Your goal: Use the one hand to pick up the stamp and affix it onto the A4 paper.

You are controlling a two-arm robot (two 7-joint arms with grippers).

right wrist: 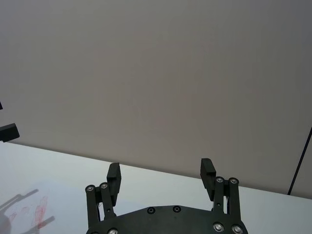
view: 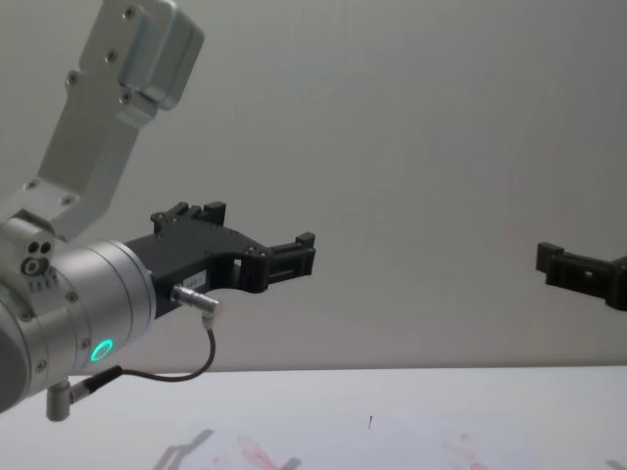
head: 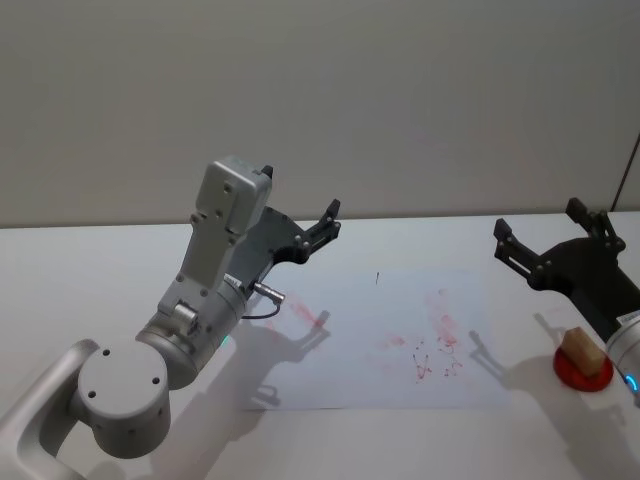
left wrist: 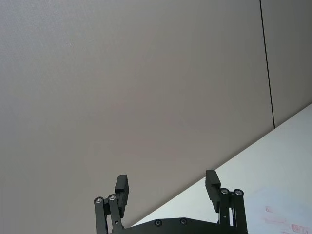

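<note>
The stamp [head: 582, 350], a small wood-coloured block, stands on a round red pad [head: 583, 376] at the table's right edge. The A4 paper [head: 350, 375] lies flat mid-table with red ink smudges and a tiny black mark; its smudged edge also shows in the chest view [view: 392, 446]. My right gripper [head: 540, 225] hangs open and empty in the air behind and above the stamp, its fingers spread wide [right wrist: 161, 171]. Over the paper's left part, my left gripper [head: 328, 222] is raised, open and empty [left wrist: 166, 185]. Both point toward the back wall.
The white table [head: 100, 270] runs to a plain grey wall. My left arm's big silver elbow and wrist [head: 200, 320] stand over the front left of the table. A dark vertical line [head: 628, 170] marks the wall at far right.
</note>
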